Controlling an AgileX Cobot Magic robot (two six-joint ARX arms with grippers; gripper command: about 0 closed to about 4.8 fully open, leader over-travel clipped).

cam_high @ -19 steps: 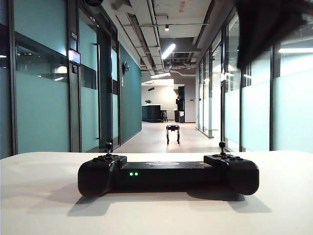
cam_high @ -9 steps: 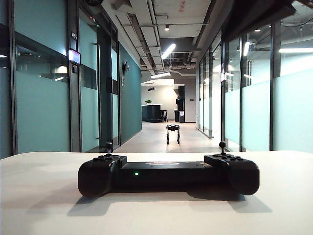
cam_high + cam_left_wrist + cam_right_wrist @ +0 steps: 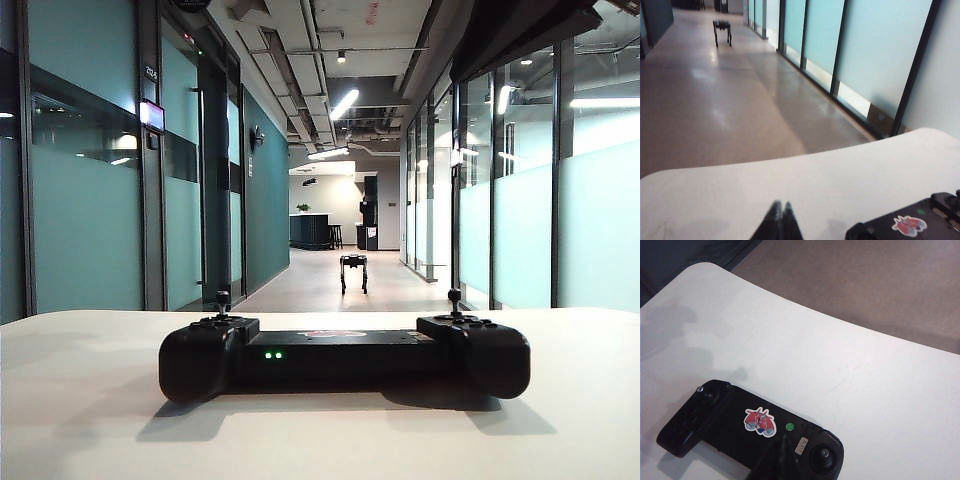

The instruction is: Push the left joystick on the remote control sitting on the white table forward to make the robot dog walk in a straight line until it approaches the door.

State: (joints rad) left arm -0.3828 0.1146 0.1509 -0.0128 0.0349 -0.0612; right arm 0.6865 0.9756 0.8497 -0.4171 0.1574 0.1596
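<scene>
The black remote control (image 3: 344, 358) lies on the white table (image 3: 90, 420), green light lit. Its left joystick (image 3: 223, 297) stands upright and untouched. The robot dog (image 3: 353, 272) stands far down the corridor and also shows in the left wrist view (image 3: 722, 27). My left gripper (image 3: 779, 204) is shut and empty over bare table, apart from the remote control (image 3: 910, 226). My right gripper (image 3: 784, 440) is shut and empty above the remote control's (image 3: 735, 420) middle bar, well away from the left joystick (image 3: 701, 389). I cannot tell which is the door.
Glass partitions (image 3: 600, 220) line the corridor on both sides, with dark frames between them. The right arm's dark body (image 3: 520, 30) hangs at the top right of the exterior view. The table's far edge (image 3: 850, 325) drops to the brown floor (image 3: 730, 100).
The dark arm at the top right of the exterior view has risen toward the top edge. The remote control and the robot dog have not moved.
</scene>
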